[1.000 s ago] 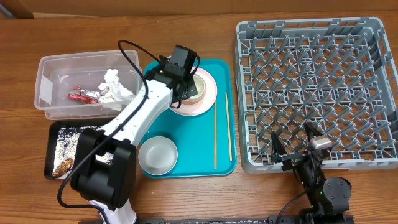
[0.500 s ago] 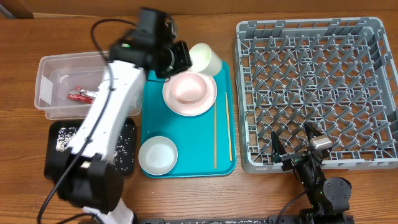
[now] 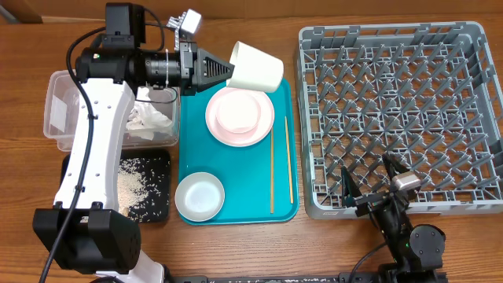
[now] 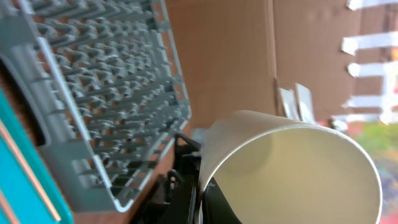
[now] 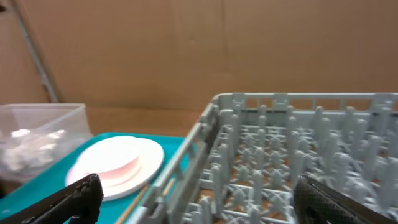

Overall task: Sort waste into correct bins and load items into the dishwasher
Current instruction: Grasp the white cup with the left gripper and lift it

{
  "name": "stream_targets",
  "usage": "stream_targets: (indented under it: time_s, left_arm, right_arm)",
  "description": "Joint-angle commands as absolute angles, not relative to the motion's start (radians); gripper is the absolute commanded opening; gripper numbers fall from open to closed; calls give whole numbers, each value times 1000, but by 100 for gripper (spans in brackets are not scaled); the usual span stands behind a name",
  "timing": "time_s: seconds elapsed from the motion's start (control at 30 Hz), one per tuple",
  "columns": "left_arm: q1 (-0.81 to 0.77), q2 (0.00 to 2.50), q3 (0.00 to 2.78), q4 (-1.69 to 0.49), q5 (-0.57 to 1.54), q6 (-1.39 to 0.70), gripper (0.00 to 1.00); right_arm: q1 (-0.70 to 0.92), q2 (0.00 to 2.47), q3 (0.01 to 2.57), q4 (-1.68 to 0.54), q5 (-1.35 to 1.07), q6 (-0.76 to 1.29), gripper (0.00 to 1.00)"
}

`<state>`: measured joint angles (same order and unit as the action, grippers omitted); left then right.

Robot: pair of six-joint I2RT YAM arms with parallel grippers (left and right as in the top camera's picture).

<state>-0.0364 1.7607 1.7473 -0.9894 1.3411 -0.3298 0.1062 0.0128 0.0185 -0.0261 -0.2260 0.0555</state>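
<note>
Above the wooden table, at the tray's twelve o'clock, the left gripper pinches the cup by its rim; it looks light, stiff, likely slippery; the right gripper stands spread.

The surface is brown wood with streaky grain. The dish rack is grey plastic and looks dull. The teal tray is smooth plastic. The tub is see-through plastic, and the tissue in it is soft, crumpled paper. The black tray looks dull. The cup is white and smooth. The pink plate and the white bowl look smooth and a bit shiny. The chopsticks are plain light wood.
</note>
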Motion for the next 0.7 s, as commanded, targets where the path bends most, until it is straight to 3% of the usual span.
stream_targets:
  time_s: [0.0,0.13,0.3,0.5,0.67]
  left_arm:
    - [-33,1752,1749,-997,1480,-266,4]
    - [-36,1752,1749,-1049,1498,-229,4]
    - [-52,1752,1749,-1120,1495,-149,4]
    - [-67,1752,1749,-1183,1481,-72,4]
    - [-72,1752,1749,-1264,1481,8,4]
  right_arm:
    - [112,4,11,-2,-312,158,100]
    - [112,5,95,-67,-318,331,100]
    - [112,78,332,-253,-381,368,100]
    - [112,386,709,-563,-610,367,100]
    - [112,651,901,-605,-890,368,100]
